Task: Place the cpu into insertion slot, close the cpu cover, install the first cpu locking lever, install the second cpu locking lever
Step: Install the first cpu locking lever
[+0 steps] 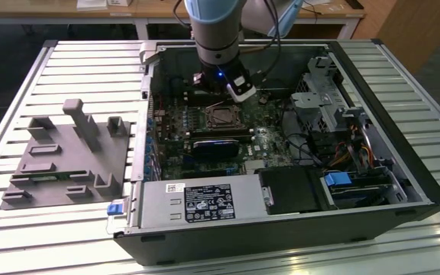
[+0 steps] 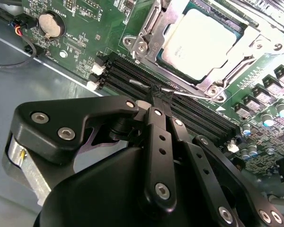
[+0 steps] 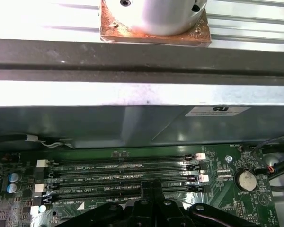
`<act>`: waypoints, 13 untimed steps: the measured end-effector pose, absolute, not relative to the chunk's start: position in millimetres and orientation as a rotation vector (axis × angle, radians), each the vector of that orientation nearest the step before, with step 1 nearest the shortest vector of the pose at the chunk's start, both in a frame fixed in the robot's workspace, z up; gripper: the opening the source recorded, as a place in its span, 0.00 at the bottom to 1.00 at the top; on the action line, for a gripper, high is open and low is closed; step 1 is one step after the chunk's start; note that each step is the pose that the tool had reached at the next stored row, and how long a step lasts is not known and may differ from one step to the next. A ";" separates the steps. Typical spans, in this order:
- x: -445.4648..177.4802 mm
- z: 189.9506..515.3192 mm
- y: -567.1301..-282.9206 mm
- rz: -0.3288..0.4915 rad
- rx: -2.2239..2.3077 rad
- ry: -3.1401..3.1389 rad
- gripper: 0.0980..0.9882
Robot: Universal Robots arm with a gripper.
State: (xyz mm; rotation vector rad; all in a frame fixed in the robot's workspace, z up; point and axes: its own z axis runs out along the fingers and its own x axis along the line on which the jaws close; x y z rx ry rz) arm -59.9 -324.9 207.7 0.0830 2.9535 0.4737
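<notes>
Exterior view: hangs with gripper [image 1: 218,94] deep in the case [image 1: 373,189], just beside the slot [image 1: 222,117].

Second wrist view: finds cpu [image 2: 199,40] seated in slot under the lowered cover [image 2: 144,33]. Holds fingers [image 2: 154,142] pressed together, tips touching a thin wire lever [image 2: 194,93]. Probably stiff and springy; best pushed near its hooked end, clear of the fragile chip.

First wrist view: hovers over memory slots [image 3: 123,172].

A slatted metal table [image 1: 59,69] carries everything; an open computer case [image 1: 281,243] lies on its side on the slats, taking up the middle and the exterior view's right; a grey moulded tray [image 1: 67,154] with upright pegs and pockets lies flat just beside the case, on the exterior view's left; in the first wrist view a silver cylinder [image 3: 151,12] on a brown plate [image 3: 113,33] stands on the slats beyond the case wall.
</notes>
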 end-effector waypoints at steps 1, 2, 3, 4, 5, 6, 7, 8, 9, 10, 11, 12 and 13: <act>-59.9 206.9 -324.9 0.474 0.084 2.953 0.01; -59.9 206.2 -324.9 0.474 0.084 2.953 0.01; -59.9 205.5 -324.9 0.473 0.085 2.953 0.01; -59.8 204.9 -324.9 0.473 0.087 2.953 0.01; -59.6 204.4 -324.9 0.472 0.090 2.953 0.01; -59.4 203.9 -324.9 0.470 0.095 2.952 0.01; -59.1 203.4 -324.9 0.468 0.104 2.951 0.01; -58.9 202.9 -324.9 0.466 0.115 2.950 0.01; -58.7 202.4 -324.9 0.464 0.127 2.949 0.01; -58.7 201.9 -324.9 0.462 0.139 2.947 0.01; -58.7 201.4 -324.9 0.460 0.153 2.945 0.01; -58.7 200.9 -324.9 0.459 0.168 2.943 0.01; -58.7 200.3 -324.9 0.457 0.183 2.941 0.01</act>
